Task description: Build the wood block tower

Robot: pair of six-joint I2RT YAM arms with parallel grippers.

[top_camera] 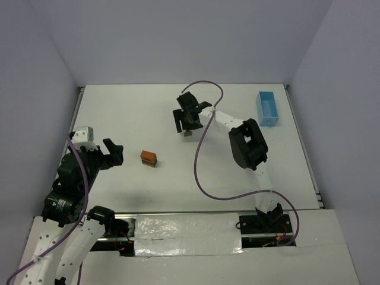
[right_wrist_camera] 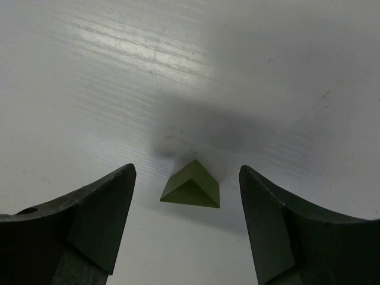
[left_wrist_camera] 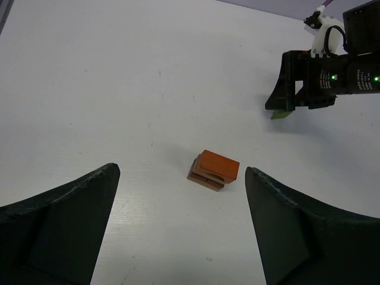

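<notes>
The right pincer (top_camera: 188, 125) hangs low over the white table (top_camera: 130, 113) with its jaws apart. The green wedge (right_wrist_camera: 191, 185) lies flat between them, ridge up. Bare table shows on both sides of it, so neither finger (right_wrist_camera: 101, 219) touches it, and the gap looks about even left and right. Ahead of this pincer the table runs open to the far wall. The light-blue tray (top_camera: 267, 108) sits well off to its side, close to the table's right edge. The left pincer (top_camera: 116, 152) is spread wide, with nothing between its fingers (left_wrist_camera: 65, 225). The tower (left_wrist_camera: 214, 169) stands ahead of it, nearer the right-hand finger but clear of both. It is an orange block set slightly askew on a tan-brown base. Open table lies all around the tower, and the wedge is well apart from it.
</notes>
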